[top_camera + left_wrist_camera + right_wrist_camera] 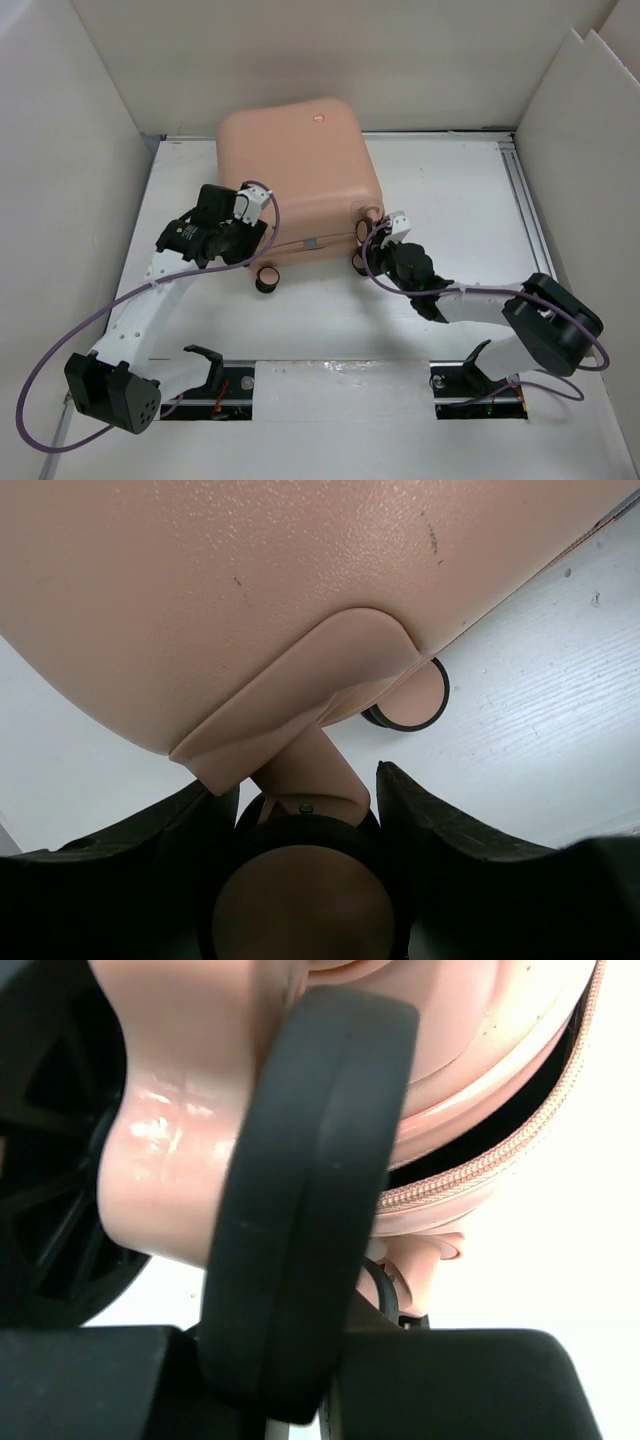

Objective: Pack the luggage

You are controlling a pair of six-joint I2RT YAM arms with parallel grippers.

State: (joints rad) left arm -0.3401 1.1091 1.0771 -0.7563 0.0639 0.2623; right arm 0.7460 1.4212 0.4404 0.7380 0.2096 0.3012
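Observation:
The salmon-pink luggage [295, 165] lies flat at the back middle of the table, its caster wheels toward me. My left gripper [258, 238] is at its near left corner. In the left wrist view this gripper [306, 785] is shut on a pink-and-black caster wheel [305, 900], with a second wheel [410, 695] beyond it under the shell [250, 590]. My right gripper [368, 240] is at the near right corner. Up close, that gripper [300, 1350] pinches the black tyre of another caster wheel [300, 1180]. A dark gap runs along the zipper [480, 1165].
White walls [70, 150] box in the table on the left, back and right. A metal rail [527, 215] runs along the right side. Another wheel [267, 279] sticks out in front of the luggage. Purple cables [60, 345] loop from both arms.

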